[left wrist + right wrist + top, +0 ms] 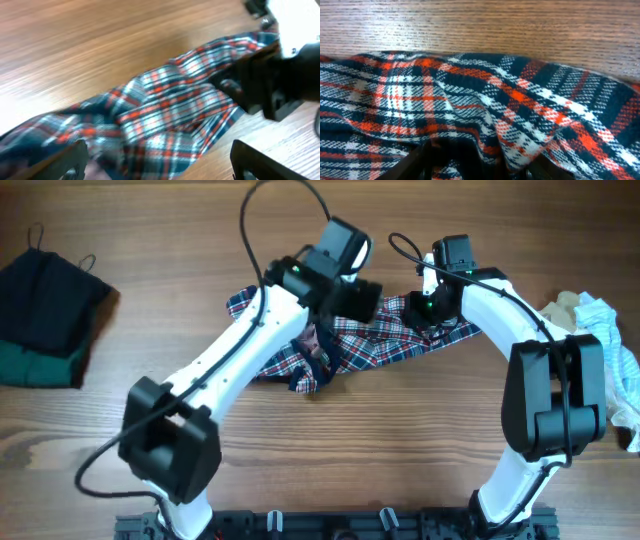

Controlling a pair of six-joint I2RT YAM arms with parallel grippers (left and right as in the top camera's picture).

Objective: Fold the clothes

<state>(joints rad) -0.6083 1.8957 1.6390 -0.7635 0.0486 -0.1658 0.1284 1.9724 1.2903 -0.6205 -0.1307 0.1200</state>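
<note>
Plaid shirt: crumpled, tabletop's far middle.
Left gripper: jaws wide apart above shirt, holding nothing.
Right gripper: part open at a shirt fold.
Dark garments: left edge.
Pale garments: right edge.

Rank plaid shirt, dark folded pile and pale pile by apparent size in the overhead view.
1. plaid shirt, even partly covered.
2-3. dark folded pile and pale pile: unsure, since the frame edge cuts the pale one off.
</note>
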